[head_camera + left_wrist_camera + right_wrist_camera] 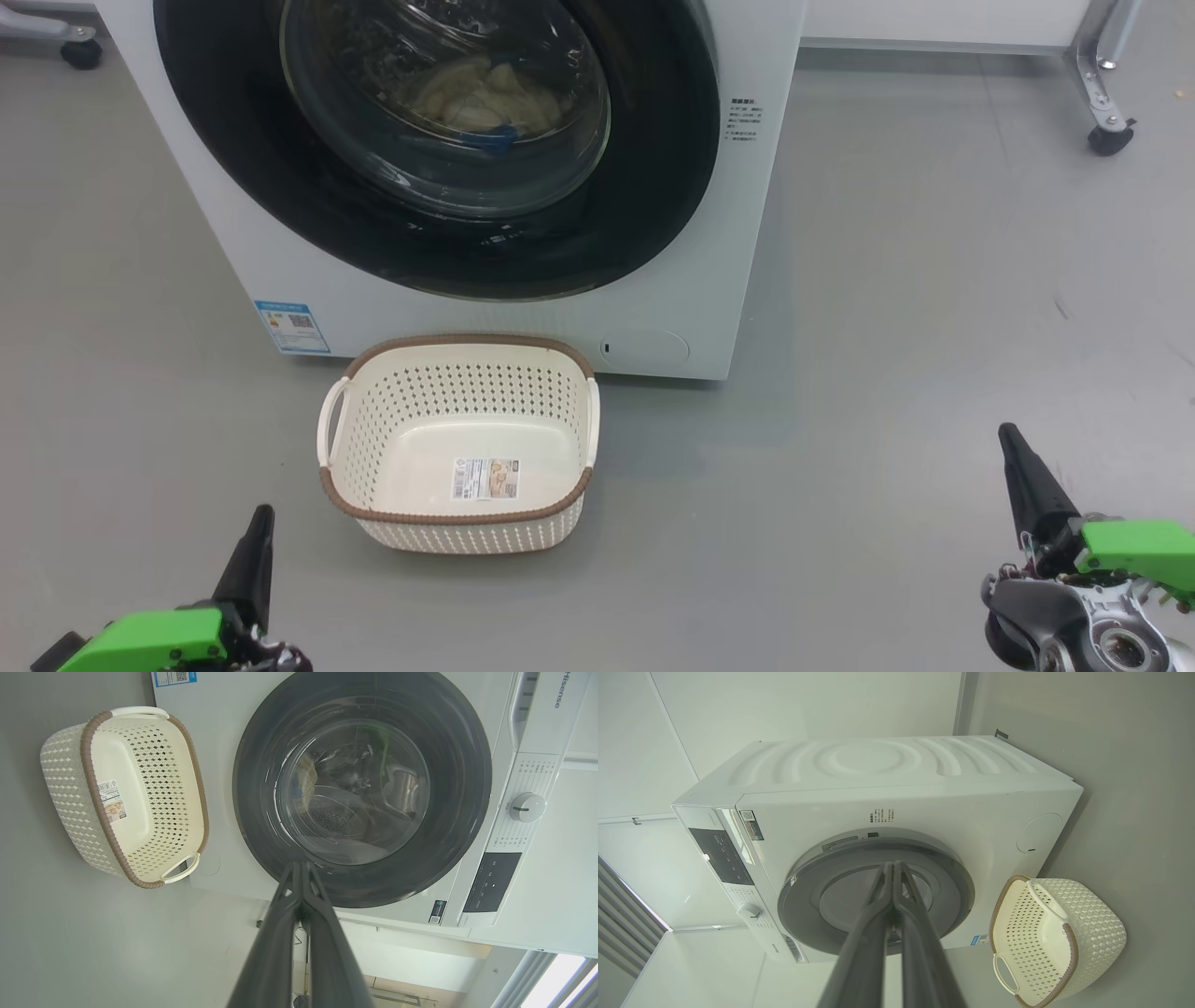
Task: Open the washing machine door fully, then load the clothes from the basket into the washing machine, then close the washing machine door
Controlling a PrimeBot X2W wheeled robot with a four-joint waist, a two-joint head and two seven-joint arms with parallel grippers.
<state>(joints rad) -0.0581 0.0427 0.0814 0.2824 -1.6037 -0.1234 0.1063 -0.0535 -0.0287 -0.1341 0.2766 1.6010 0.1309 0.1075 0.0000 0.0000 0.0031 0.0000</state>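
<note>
The washing machine door (439, 187) looks closed on the washing machine (653, 308) — the clothes (481, 98) lie behind its glass, far of the bare basket (467, 527) on the floor
My left gripper (247, 560) and right gripper (1027, 485) hang near, well apart from all of it, fingers pressed tip to tip on nothing. My worry: I cannot tell whether the door truly caught — one merely resting could swing out over the basket, and a fold trapped at its edge would hold it off
</note>
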